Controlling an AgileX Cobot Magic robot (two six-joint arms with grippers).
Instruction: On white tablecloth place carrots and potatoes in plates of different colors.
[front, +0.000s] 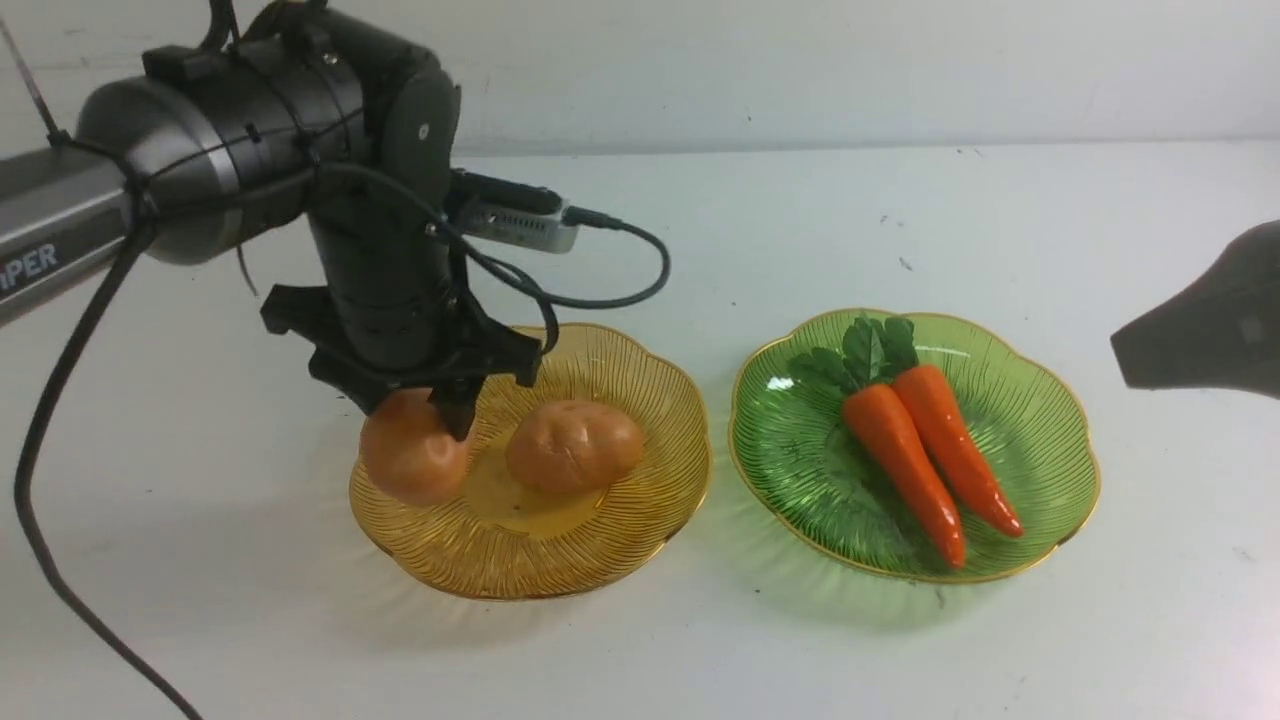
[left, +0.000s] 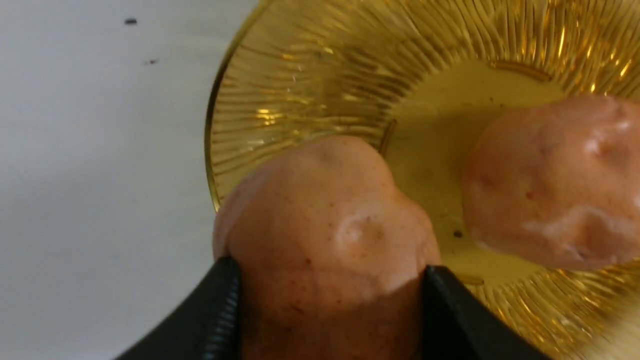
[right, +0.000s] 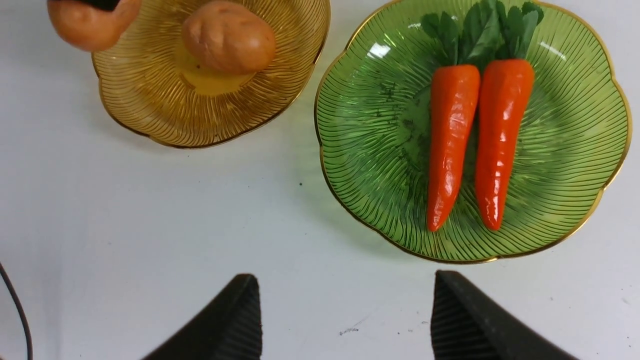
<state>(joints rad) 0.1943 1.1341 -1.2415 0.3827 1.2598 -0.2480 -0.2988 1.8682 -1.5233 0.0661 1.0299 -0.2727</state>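
My left gripper (front: 425, 425) is shut on a tan potato (front: 412, 447), holding it just over the left rim of the amber plate (front: 560, 560). In the left wrist view both fingers (left: 222, 305) press the sides of this potato (left: 325, 235). A second potato (front: 573, 446) lies in the middle of the amber plate (left: 310, 65). Two orange carrots (front: 930, 445) with green leaf tops lie side by side in the green plate (front: 1040, 420). My right gripper (right: 345, 290) stands open above the bare white tablecloth (front: 900, 200), short of the green plate (right: 575, 150), with nothing between its fingers.
A black cable (front: 50, 520) hangs from the left arm down to the cloth at the left. A grey wrist camera box (front: 520, 225) sticks out behind the left gripper. Part of the right arm (front: 1210, 320) shows at the right edge.
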